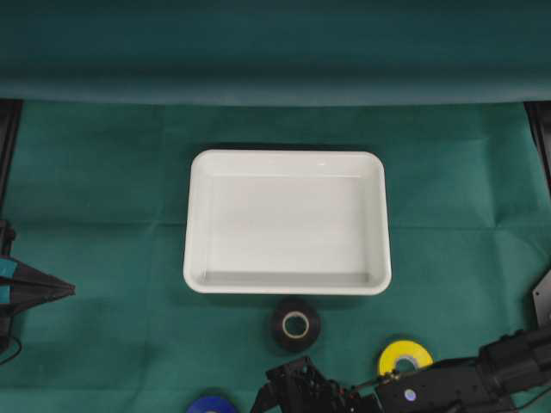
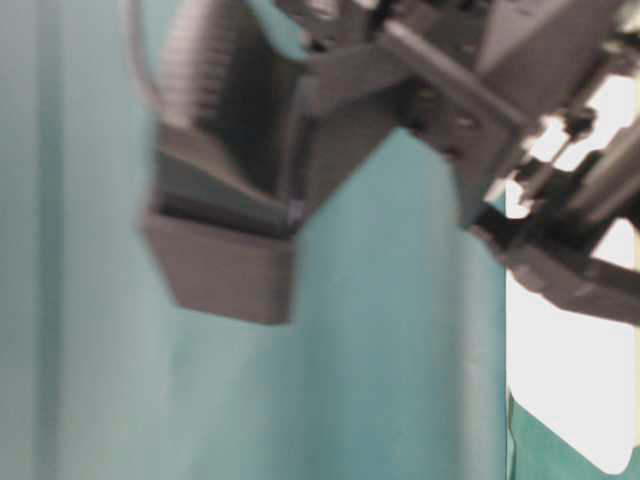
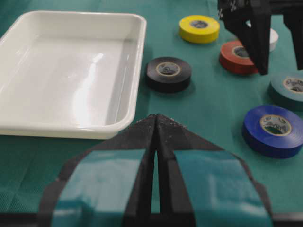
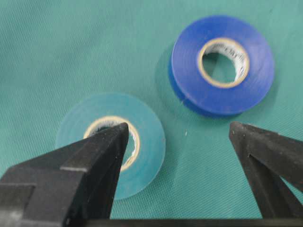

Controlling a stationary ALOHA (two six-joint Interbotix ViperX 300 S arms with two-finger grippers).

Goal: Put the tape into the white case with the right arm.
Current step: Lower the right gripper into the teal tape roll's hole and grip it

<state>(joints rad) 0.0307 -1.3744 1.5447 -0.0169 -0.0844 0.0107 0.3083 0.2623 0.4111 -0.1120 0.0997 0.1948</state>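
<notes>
Your right gripper (image 4: 177,151) hangs wide apart and empty over the green tape (image 4: 142,142); the white case (image 1: 196,225) holds nothing.

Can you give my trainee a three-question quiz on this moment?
1. True or false: the white case already holds a tape roll.
2. Which roll lies nearest the case's rim: A) black roll B) yellow roll C) blue roll?
3. In the right wrist view, which roll does a finger of the right gripper partly cover?

Key
1. False; it is empty.
2. A.
3. The green roll; the jaws stand wide open, holding nothing.
</notes>
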